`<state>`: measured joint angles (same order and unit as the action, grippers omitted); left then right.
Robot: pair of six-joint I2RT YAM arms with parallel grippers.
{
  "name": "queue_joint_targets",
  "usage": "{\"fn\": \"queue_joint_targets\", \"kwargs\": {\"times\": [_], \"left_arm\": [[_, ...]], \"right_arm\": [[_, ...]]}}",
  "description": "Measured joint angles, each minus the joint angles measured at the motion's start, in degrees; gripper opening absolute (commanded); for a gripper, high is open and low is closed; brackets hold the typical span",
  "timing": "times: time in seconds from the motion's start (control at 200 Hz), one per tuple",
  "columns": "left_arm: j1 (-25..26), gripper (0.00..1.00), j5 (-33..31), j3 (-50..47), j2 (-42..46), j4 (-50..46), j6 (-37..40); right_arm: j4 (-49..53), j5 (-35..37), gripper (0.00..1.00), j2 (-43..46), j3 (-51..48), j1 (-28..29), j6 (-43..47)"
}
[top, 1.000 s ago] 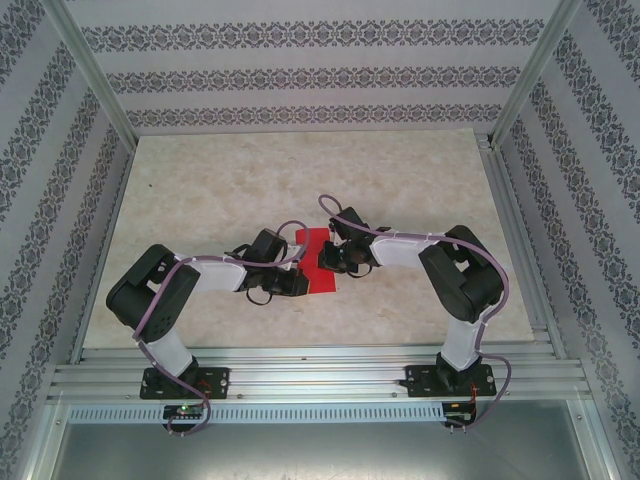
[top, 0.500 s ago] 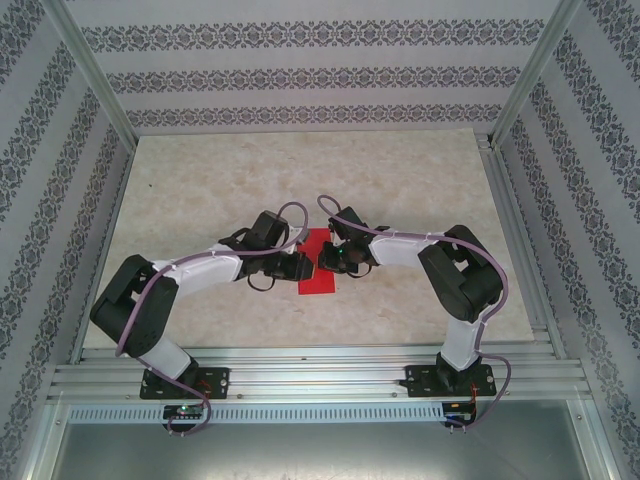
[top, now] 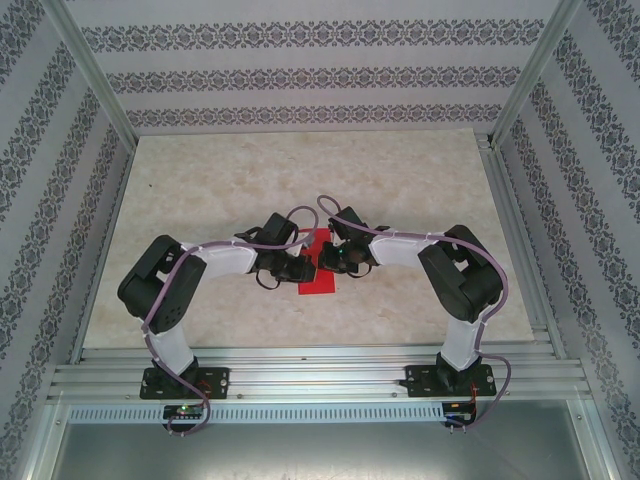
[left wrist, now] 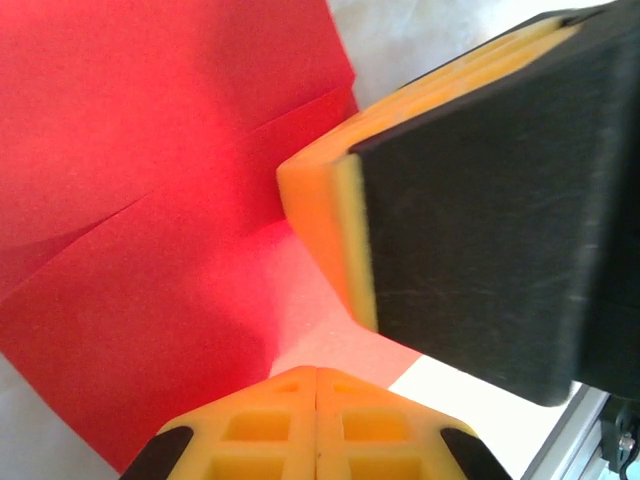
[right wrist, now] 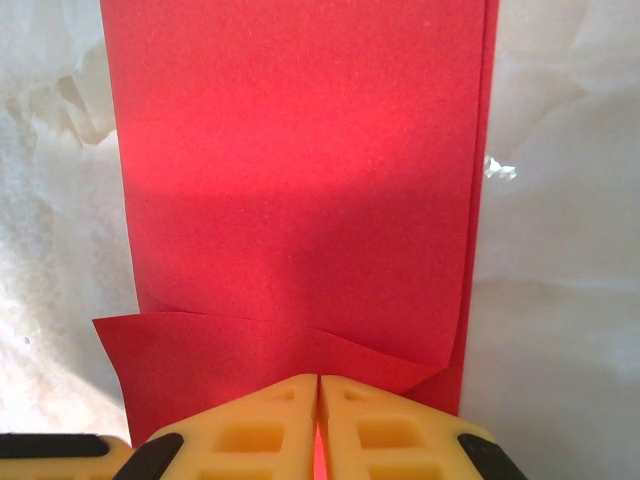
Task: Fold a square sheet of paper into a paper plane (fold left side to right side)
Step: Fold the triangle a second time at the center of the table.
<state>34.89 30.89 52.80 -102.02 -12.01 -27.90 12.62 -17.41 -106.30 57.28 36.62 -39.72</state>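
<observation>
Midway between the table's left and right edges, nearer its front edge, the paper plane lies as a thin red sheet, partly folded. It looks light, limp and easily creased, and likely to slide on the smooth top, so pinning it flat or nipping a free edge suits best. The left gripper and right gripper both have jaws pressed together at the paper; whether either nips a layer is unclear.

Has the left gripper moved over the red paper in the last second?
Yes. The left gripper has moved farther from the near aluminium rail, along the left edge of the paper plane.
</observation>
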Motion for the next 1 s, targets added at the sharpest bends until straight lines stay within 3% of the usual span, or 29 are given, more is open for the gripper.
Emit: {"fn": "queue_joint_targets", "kwargs": {"times": [0.52,0.999], "left_arm": [[0.0,0.07,-1.2,-1.6,-0.5,-0.2,3.9],[0.0,0.08,-0.9,-7.7,4.7,-0.7,5.4]], "right_arm": [[2.7,0.7,0.11,-0.6,1.7,0.0,0.7],[4.1,0.7,0.11,-1.1,2.7,0.0,0.7]]}}
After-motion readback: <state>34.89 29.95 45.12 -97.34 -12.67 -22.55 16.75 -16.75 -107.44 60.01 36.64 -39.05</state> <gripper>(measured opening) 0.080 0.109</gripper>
